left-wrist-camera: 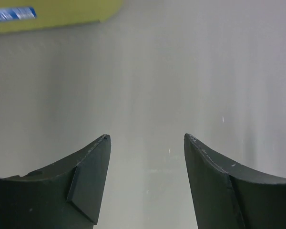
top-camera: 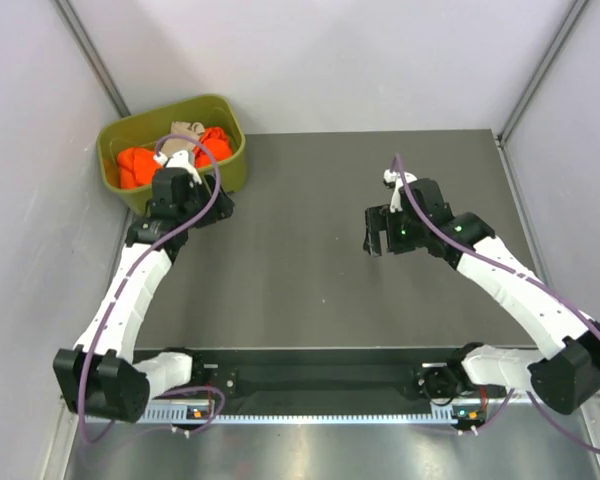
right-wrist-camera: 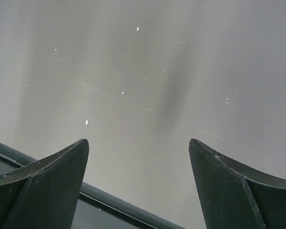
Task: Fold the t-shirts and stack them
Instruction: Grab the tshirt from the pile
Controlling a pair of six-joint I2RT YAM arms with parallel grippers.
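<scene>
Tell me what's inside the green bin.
Crumpled orange t-shirts and a beige one lie in the bin. The left arm covers its near side; anything beneath the pile is hidden.

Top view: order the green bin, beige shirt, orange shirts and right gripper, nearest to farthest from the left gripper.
1. Green bin, beside the left gripper.
2. Orange shirts and beige shirt, inside it: too close to call.
3. Right gripper, far right.
</scene>
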